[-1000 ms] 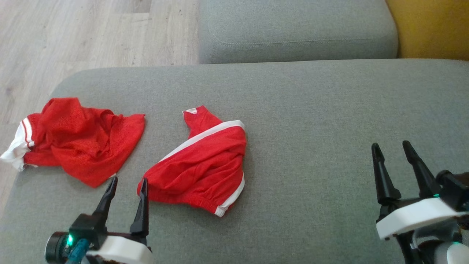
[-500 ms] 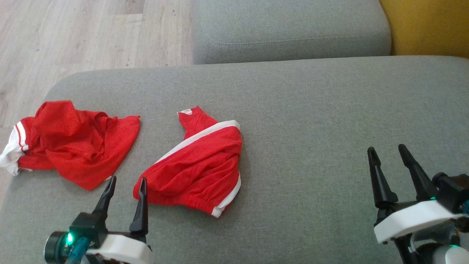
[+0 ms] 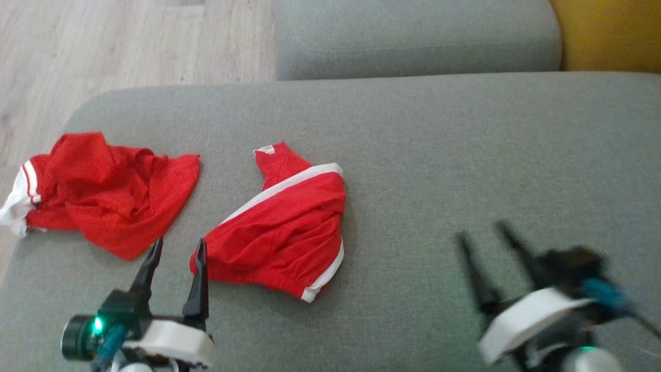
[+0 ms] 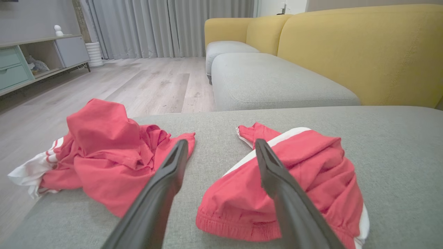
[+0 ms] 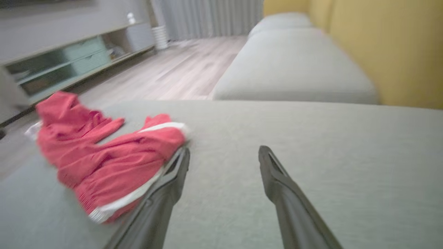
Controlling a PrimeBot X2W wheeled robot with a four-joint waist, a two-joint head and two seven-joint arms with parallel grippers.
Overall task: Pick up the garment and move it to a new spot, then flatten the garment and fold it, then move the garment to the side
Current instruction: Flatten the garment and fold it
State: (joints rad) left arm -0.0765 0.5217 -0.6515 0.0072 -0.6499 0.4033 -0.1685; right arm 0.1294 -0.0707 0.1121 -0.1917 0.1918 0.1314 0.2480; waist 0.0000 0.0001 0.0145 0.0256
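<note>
While the crumpled red shorts with white side stripes (image 3: 279,227) lie left of centre on the grey sofa cushion (image 3: 439,155), steer your left gripper (image 3: 179,243), jaws spread and empty, onto the near elastic hem; your right gripper (image 3: 480,231), blurred at lower right, jaws apart and empty, should take the striped edge.

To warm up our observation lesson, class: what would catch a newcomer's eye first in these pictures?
Two red garments on the grey sofa cushion: red shorts with white stripes in the middle, a crumpled red jersey near its left edge. The left gripper hangs open beside the shorts' waistband; the blurred right gripper is open over bare cushion.
</note>
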